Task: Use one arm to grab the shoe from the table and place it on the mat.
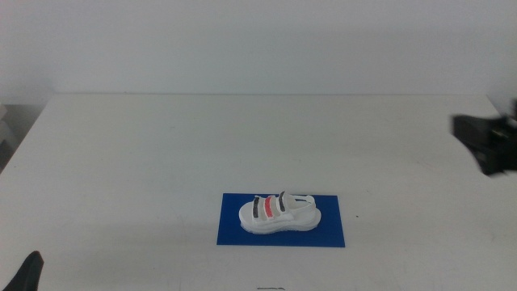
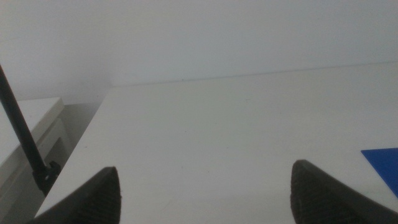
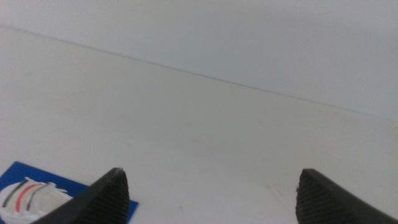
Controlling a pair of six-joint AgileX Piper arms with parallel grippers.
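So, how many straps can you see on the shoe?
3: two dark straps and a red strap between them, all across the top of the shoe, which lies on the mat. None seems hidden.

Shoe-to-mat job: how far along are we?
Looks done: the shoe sits upright on the blue mat, fully inside its edges. Nothing is in hand: the right hand is open, empty and off at the table's right edge, and the left hand waits open near the front left corner. Nothing visible is left.
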